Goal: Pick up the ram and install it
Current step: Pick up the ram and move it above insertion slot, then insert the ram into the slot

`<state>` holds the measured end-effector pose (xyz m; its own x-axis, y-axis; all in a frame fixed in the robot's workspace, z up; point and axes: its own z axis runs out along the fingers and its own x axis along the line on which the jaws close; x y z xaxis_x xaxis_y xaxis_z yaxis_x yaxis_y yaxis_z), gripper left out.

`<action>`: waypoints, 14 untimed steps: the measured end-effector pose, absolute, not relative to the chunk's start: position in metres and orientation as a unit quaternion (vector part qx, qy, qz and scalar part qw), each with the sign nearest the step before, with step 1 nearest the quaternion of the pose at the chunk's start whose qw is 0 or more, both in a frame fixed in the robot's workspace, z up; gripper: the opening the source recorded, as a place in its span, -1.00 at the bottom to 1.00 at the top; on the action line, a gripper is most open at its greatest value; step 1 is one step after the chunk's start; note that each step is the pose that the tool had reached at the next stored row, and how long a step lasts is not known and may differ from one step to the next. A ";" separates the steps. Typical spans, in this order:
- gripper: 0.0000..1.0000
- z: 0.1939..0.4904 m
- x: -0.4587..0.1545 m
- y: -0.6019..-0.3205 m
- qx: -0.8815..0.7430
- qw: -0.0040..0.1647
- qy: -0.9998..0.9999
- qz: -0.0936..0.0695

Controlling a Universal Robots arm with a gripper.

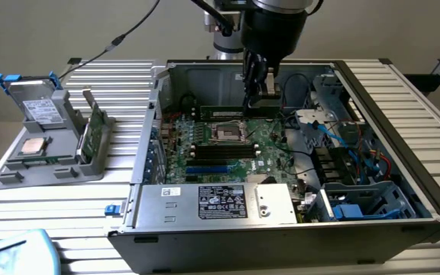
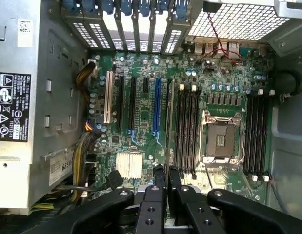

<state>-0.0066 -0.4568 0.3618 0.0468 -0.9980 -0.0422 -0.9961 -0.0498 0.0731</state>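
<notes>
green ram (image 1: 222,111) is clamped on edge between our gripper's (image 1: 256,101) nearly closed fingers, and it sticks out sideways from them toward the exterior view's left. we hang inside the open case (image 1: 400,137). the motherboard (image 1: 243,146) lies below us, its black slots (image 2: 187,126) just beside the stick's lower edge.

Arm (image 1: 275,23): one, with a black wrist, upright and pointing straight down.
Gripper (image 1: 260,98): two black fingers (image 2: 158,197) hanging downward and drawn almost together, with a narrow slit between them. They pinch the ram (image 1: 222,110), which is held level and juts toward the exterior view's left.
</notes>
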 end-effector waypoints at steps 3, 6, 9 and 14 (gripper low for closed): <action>-0.73 0.356 -0.007 -0.452 0.722 0.013 -0.690 -0.041; -0.73 0.351 -0.007 -0.447 0.721 0.014 -0.692 -0.043; -0.73 0.345 -0.007 -0.444 0.720 0.016 -0.692 -0.045; -0.73 0.337 -0.007 -0.441 0.720 0.018 -0.692 -0.046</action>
<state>-0.0066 -0.4412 0.3366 0.0375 -0.9984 -0.0426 -0.9951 -0.0412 0.0897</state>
